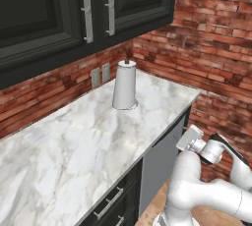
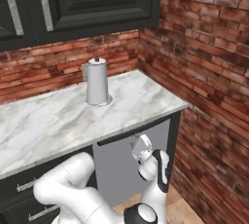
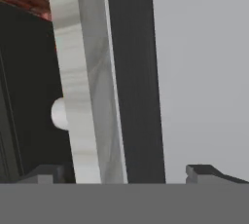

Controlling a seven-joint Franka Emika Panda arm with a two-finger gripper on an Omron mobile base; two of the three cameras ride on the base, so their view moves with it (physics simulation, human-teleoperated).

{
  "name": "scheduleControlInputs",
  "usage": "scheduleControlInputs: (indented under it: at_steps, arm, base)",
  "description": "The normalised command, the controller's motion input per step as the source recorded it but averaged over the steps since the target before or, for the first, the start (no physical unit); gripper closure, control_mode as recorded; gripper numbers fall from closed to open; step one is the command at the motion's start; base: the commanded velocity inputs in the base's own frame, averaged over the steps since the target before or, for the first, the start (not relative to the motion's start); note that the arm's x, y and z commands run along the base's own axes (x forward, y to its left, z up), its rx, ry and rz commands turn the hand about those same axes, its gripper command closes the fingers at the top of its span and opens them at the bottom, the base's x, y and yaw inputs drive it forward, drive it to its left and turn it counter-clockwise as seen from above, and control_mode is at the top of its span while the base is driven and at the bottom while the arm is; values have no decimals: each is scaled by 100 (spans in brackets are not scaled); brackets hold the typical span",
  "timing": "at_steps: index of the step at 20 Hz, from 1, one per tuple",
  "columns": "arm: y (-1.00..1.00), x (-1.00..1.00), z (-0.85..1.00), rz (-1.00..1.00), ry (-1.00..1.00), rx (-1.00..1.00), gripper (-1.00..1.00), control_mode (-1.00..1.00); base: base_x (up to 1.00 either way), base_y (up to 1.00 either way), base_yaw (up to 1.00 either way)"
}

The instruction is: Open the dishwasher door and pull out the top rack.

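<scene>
The dishwasher door [image 2: 119, 167] is a plain grey panel standing upright under the marble counter, and it looks closed with a dark gap along its top edge. It also appears as a grey panel [image 1: 158, 168] beside the black drawers. My gripper [image 2: 141, 146] is just in front of the door's upper part, right below the counter edge, and it sits near the middle of the door's width. In the hand view the gripper [image 3: 126, 174] is open, its fingertips [image 3: 209, 172] spread wide, with the grey door [image 3: 204, 72] and the dark strip ahead. The top rack is hidden.
A paper towel roll [image 1: 124, 85] stands on the marble counter [image 1: 74, 141]. Black drawers with silver bar handles [image 1: 109, 203] sit left of the door. A brick wall [image 2: 209, 121] closes in on the right, and black upper cabinets [image 1: 49, 14] hang above.
</scene>
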Motion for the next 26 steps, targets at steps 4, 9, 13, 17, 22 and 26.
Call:
scheduleControlInputs:
  at_steps: [4,9,13,17,22,26]
  arm:
    - [0,53,-8,0,0,0,-100,-100]
    - [2,62,-26,0,0,-1,-100,-100]
    - [0,33,-15,0,-4,0,-100,-100]
    - [1,36,-18,0,-2,0,-100,-100]
    - [21,56,-7,0,-10,0,100,-100]
    - [36,52,0,0,-20,0,100,-100]
  base:
    - [0,0,0]
    - [0,0,0]
    - [0,0,0]
    - [0,0,0]
    - [0,0,0]
    - [0,0,0]
